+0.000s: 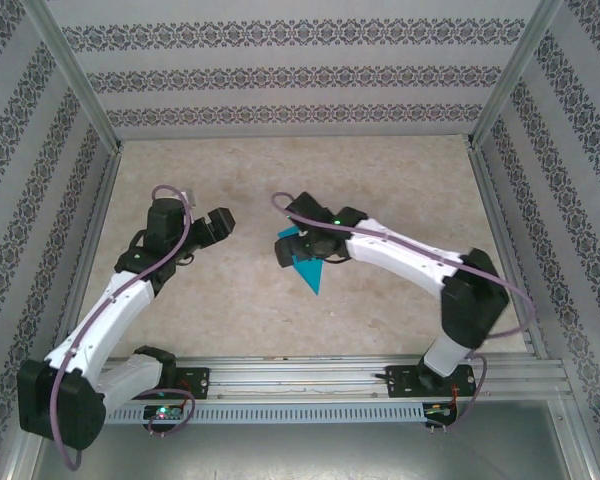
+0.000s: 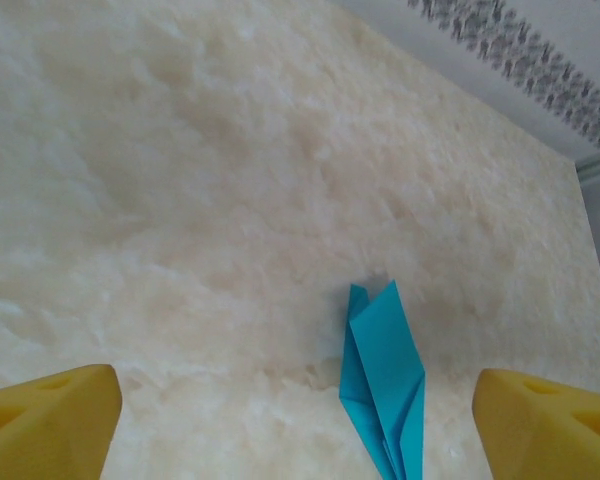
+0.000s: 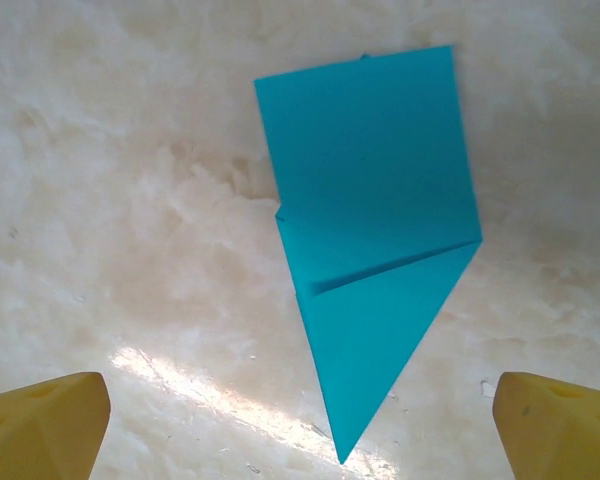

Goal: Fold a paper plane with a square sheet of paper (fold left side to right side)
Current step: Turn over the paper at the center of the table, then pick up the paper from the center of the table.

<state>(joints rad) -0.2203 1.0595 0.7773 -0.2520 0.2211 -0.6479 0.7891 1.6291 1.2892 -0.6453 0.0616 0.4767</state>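
The square sheet of paper is folded into a teal-blue pointed paper plane that lies on the marbled table, its tip toward the near edge. My right gripper hovers right over its wide end, open. In the right wrist view the plane lies flat between the yellow fingertips, touching neither. My left gripper stands open to the left of the paper, apart from it. The left wrist view shows the plane edge-on as a narrow dart, nearer the right-hand fingertip, with nothing between the jaws.
Patterned walls with metal posts close in the table on three sides. The aluminium rail carrying both arm bases runs along the near edge. Bare tabletop stretches behind the grippers.
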